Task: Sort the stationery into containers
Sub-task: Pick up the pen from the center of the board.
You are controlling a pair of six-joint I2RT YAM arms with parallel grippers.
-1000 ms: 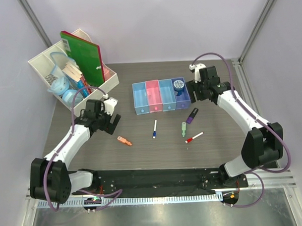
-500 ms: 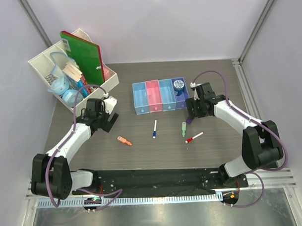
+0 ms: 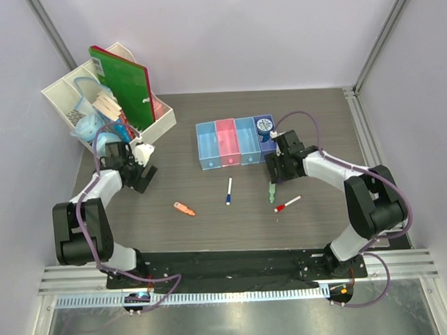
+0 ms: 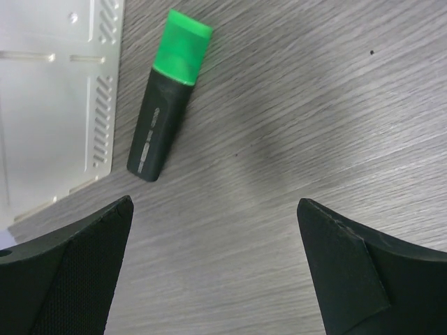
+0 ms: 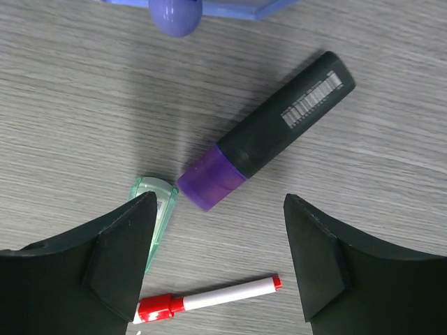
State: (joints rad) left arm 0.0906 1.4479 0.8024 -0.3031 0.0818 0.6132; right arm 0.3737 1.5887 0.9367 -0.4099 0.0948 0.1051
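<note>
Right fingers (image 5: 112,265) hang spread, purple marker (image 5: 293,118) between them: probably light, stiff, slick; pinch its black barrel crosswise. Left fingers (image 4: 63,279) spread too.

Green marker (image 5: 157,199) half hidden (purple bin (image 5: 244,8) cropped).

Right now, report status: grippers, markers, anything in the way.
Left gripper open, near green-capped highlighter. Right gripper open, over purple-capped highlighter. Pale green marker close beside its cap.
</note>
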